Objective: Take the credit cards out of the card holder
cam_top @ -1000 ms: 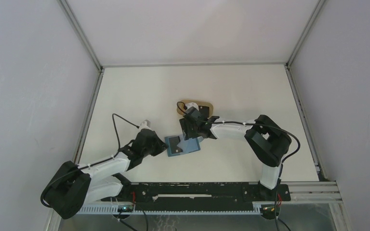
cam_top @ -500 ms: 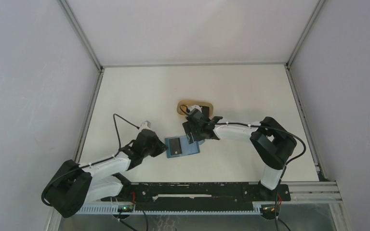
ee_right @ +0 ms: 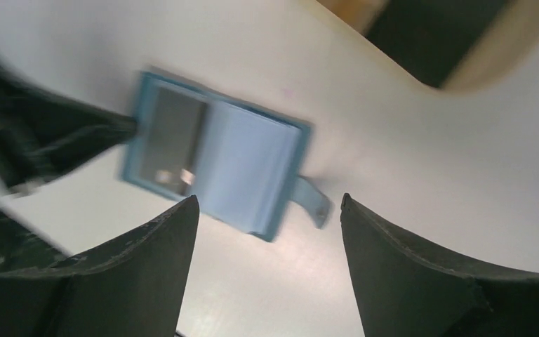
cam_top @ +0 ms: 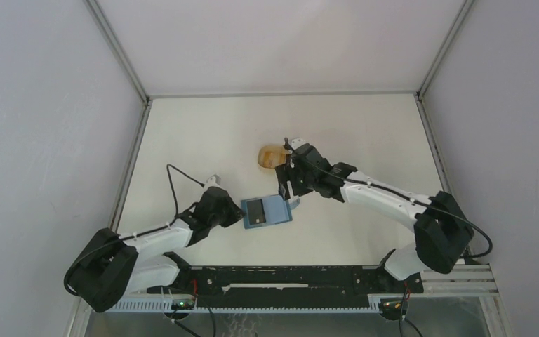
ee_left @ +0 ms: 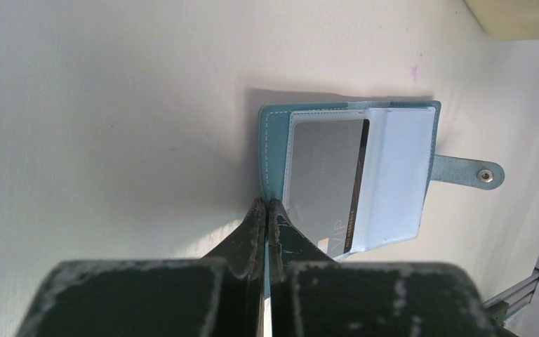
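The teal-blue card holder (cam_top: 267, 210) lies open on the table, snap tab (ee_left: 467, 172) pointing right. A silver-grey credit card (ee_left: 323, 179) with a dark stripe sits in its left slot; it also shows in the right wrist view (ee_right: 172, 137). My left gripper (ee_left: 266, 205) is shut on the holder's left edge (ee_left: 272, 158), and in the top view (cam_top: 237, 215) it is at the holder's left side. My right gripper (cam_top: 289, 185) is open and empty, hovering above the holder's right side (ee_right: 253, 165) near the tab.
The beige oval tray (cam_top: 268, 156) stands just behind the holder, under the right wrist; its rim shows in the right wrist view (ee_right: 463, 67) with something dark and flat inside, and in the left wrist view (ee_left: 519, 10). Grey walls close in the table.
My right arm has swung its elbow out to the right and the open gripper has lifted a little off the holder. The left gripper and the holder have stayed put.
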`<move>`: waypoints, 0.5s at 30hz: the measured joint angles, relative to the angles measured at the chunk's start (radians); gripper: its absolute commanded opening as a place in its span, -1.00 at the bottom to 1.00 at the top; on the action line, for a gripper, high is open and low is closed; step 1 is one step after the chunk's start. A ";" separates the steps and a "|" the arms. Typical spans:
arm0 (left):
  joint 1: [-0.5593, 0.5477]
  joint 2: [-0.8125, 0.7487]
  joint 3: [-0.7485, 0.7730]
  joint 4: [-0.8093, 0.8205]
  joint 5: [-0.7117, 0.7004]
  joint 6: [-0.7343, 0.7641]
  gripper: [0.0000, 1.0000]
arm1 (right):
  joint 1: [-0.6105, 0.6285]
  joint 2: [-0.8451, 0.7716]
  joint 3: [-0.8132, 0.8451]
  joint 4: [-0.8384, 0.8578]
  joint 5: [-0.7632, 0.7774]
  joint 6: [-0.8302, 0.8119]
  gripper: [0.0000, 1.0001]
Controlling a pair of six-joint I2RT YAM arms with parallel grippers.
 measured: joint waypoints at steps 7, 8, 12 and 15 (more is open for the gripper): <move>0.000 0.013 0.013 -0.008 -0.006 0.001 -1.00 | -0.037 -0.023 -0.018 0.273 -0.421 0.074 0.52; 0.000 0.016 0.017 -0.012 -0.009 0.001 -1.00 | -0.041 0.000 -0.030 0.316 -0.469 0.101 0.51; 0.000 0.043 0.040 -0.027 -0.030 0.001 -1.00 | -0.053 0.133 -0.091 0.454 -0.598 0.199 0.51; 0.000 0.065 0.054 -0.026 -0.039 0.000 -1.00 | -0.055 0.211 -0.125 0.502 -0.642 0.249 0.52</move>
